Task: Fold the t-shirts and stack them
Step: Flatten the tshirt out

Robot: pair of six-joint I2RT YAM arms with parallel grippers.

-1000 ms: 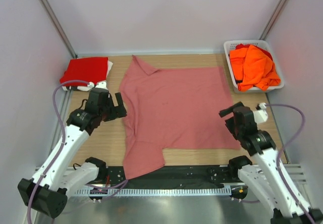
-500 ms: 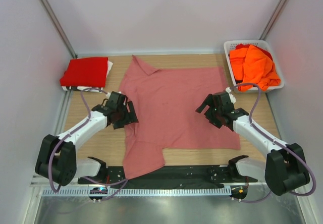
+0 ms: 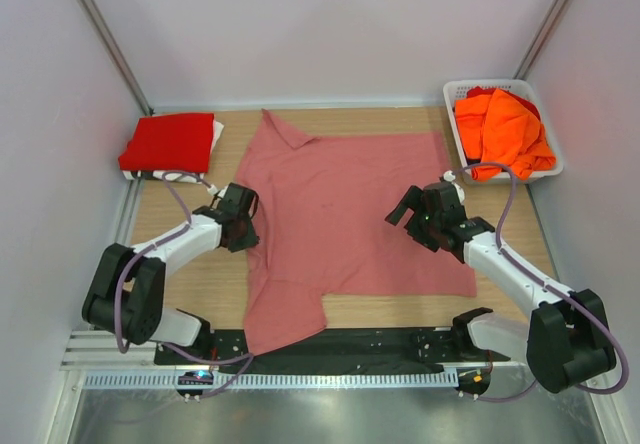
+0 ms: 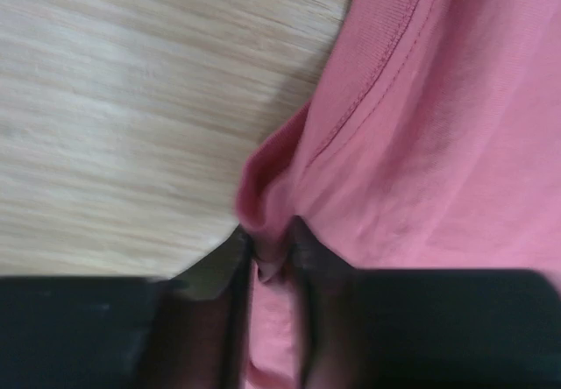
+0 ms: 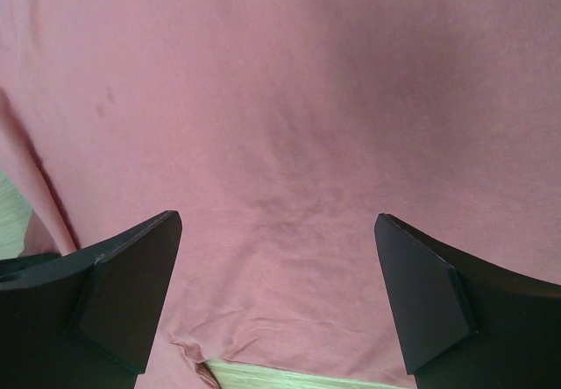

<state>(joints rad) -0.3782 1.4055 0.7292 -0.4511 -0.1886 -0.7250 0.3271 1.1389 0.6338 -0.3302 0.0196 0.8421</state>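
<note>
Red t-shirt (image 3: pixel 168 142) folded; pink t-shirt (image 3: pixel 340 214) flat, unfolded; orange t-shirts (image 3: pixel 505 136) wait in basket (image 3: pixel 455 92). Left gripper (image 4: pixel 272 249) pinches pink edge, right gripper (image 5: pixel 276 258) gapes above cloth.

**Both arms, seen from above.** White link shells are being shown behind the left gripper (image 3: pixel 247 232) and the right gripper (image 3: pixel 405 218), joined by black joint housings. A lilac cable is being carried rearward from each wrist. Wedge-shaped matte black fingers (image 5: pixel 131 297) are being shown close up.

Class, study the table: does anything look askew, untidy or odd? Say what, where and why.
The pink t-shirt lies crooked: its near-left corner hangs off the front edge of the table, and its far-left corner is folded over. The orange t-shirts are heaped in the basket, unfolded.
</note>
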